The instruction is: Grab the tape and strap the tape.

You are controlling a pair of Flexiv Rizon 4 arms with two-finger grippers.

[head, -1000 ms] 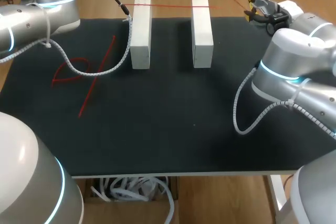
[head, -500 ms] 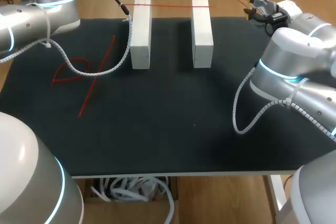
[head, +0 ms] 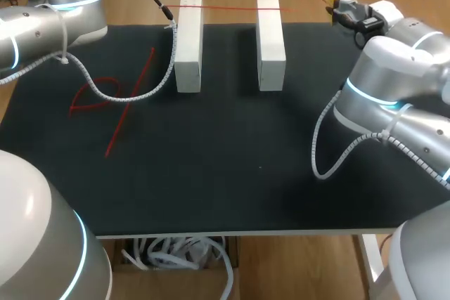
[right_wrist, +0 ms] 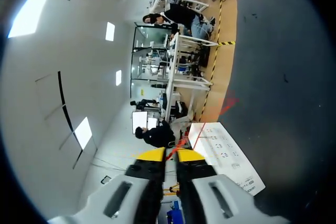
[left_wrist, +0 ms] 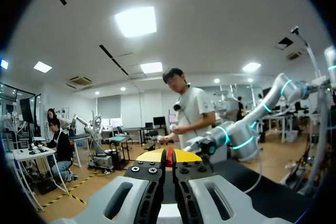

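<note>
A thin red tape [head: 228,8] runs taut across the tops of two white blocks [head: 188,43] [head: 271,41] at the back of the black mat. My right gripper [head: 337,6] sits at the mat's far right corner, shut on another red tape, which runs up and away from the blocks. In the right wrist view this other tape [right_wrist: 178,144] is pinched between the yellow tips of the right gripper [right_wrist: 171,154], with a white block [right_wrist: 223,150] just ahead. In the left wrist view my left gripper [left_wrist: 169,157] is shut, a sliver of red tape [left_wrist: 169,159] between its tips.
A third red tape [head: 105,96] lies looped and crossed on the left of the black mat [head: 225,166]. A white spiral cable [head: 158,82] hangs from my left arm beside the left block. Another coiled cable [head: 323,145] droops under my right arm.
The right gripper's fingers have come together on a red tape apart from the one on the blocks, at the far right corner. Both arms, the blocks and the loose tape stay where they were.
</note>
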